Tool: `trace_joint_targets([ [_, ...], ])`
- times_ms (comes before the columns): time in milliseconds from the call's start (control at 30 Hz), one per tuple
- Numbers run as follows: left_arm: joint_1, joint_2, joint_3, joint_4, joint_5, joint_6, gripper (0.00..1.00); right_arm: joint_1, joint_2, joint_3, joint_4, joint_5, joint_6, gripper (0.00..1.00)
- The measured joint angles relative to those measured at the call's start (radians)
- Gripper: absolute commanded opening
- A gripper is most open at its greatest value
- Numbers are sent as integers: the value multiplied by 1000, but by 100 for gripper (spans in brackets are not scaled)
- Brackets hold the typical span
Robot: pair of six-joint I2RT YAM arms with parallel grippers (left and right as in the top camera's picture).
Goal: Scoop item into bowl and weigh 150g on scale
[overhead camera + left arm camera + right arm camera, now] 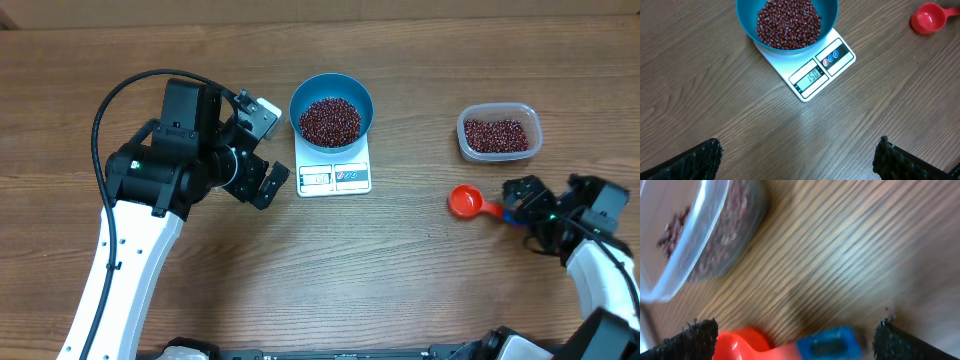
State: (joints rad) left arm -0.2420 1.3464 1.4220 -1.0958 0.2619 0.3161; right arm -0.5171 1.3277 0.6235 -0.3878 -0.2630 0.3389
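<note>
The bright blue bowl [331, 110] stands on the white scale [334, 177] and holds a pile of dark red-brown beans [330, 121]. In the left wrist view the scale's display [813, 76] reads 150. My left gripper [262, 180] hangs open just left of the scale, with only bare table between its fingers [695, 162]. A red scoop [464, 203] with a blue handle end [830, 342] lies on the table. My right gripper [518, 200] stands open at that handle end, its jaws spread wide on either side of the scoop [740, 342].
A clear plastic tub [499, 133] with more beans sits at the back right, just beyond the scoop and close to my right gripper. Its wall fills the upper left of the right wrist view [685, 245].
</note>
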Motion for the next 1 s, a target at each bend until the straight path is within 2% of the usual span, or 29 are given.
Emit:
trace_joint_targets([
  [133, 0, 0, 0, 0, 0, 0, 100, 3, -22, 65, -112, 102, 0, 100],
  [267, 0, 0, 0, 0, 0, 0, 99, 10, -23, 102, -214, 86, -22, 100],
  [467, 0, 0, 0, 0, 0, 0, 100, 14, -64, 193, -316, -144, -118, 100],
  [733, 0, 0, 0, 0, 0, 0, 100, 15, -326, 302, -322, -538, -188, 100],
  [867, 0, 0, 0, 0, 0, 0, 100, 15, -418, 304, -324, -620, -195, 100],
  [1000, 0, 0, 0, 0, 0, 0, 100, 15, -429, 304, -336, -647, -200, 100],
])
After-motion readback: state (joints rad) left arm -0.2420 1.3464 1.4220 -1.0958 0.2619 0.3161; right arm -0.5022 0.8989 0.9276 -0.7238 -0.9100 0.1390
